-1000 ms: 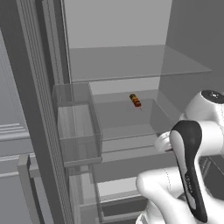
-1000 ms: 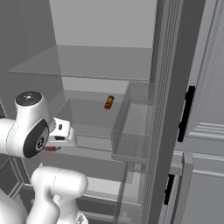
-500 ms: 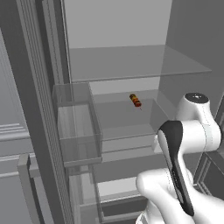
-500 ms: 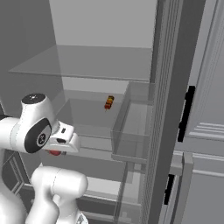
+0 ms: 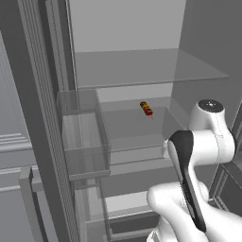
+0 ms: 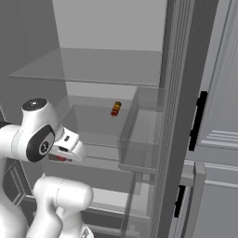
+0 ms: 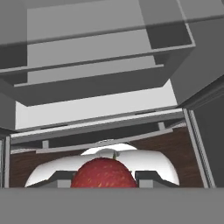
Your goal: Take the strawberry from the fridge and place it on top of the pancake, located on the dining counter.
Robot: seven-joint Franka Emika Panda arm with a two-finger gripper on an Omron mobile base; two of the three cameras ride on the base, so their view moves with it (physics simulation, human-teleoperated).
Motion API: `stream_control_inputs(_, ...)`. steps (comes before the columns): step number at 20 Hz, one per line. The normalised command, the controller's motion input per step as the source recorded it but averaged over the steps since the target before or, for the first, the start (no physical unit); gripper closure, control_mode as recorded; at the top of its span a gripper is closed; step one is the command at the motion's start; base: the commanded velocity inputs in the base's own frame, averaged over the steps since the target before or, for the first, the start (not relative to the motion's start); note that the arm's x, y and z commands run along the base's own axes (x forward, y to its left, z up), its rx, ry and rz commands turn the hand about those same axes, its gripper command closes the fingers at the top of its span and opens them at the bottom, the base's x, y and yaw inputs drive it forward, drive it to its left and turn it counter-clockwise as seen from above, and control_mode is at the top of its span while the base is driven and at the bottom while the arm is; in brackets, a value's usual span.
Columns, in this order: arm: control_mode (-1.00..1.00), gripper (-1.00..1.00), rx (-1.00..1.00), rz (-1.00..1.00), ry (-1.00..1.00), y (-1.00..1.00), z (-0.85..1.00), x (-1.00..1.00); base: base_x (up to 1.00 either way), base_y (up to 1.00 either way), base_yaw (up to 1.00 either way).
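Note:
The strawberry (image 7: 103, 173) is red and roundish and sits low in the hand view, with my gripper (image 7: 103, 178) shut on it. From the right base view, a sliver of red, the strawberry (image 6: 61, 158), shows under my gripper (image 6: 63, 156), which hangs in front of the open fridge (image 6: 107, 65) at the height of its lower shelf. In the left base view my forearm covers the hand before the fridge (image 5: 142, 66). The pancake and the dining counter are out of view.
An elongated orange-red-and-dark banded item (image 5: 146, 108) (image 6: 115, 109) lies at the back of the middle shelf. A clear door bin (image 5: 85, 137) (image 6: 139, 135) juts out beside the shelves. Light-grey cabinets with black handles (image 6: 218, 93) stand to the right.
The arm's wrist has swung a little toward the fridge's middle and the hand has dipped slightly. The strawberry stays in the grip.

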Motion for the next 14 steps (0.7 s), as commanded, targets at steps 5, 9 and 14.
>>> stream_control_inputs(5,-1.00,1.00,0.00,0.00,-0.05,0.00,0.00,0.00,0.00,0.00,0.00)
stream_control_inputs(9,-1.00,1.00,0.00,0.00,0.00,0.00,0.00,0.00,0.00,0.00,0.00)
stream_control_inputs(14,1.00,1.00,0.00,0.00,-0.05,0.00,0.00,-0.23,-0.37,0.00,0.00)
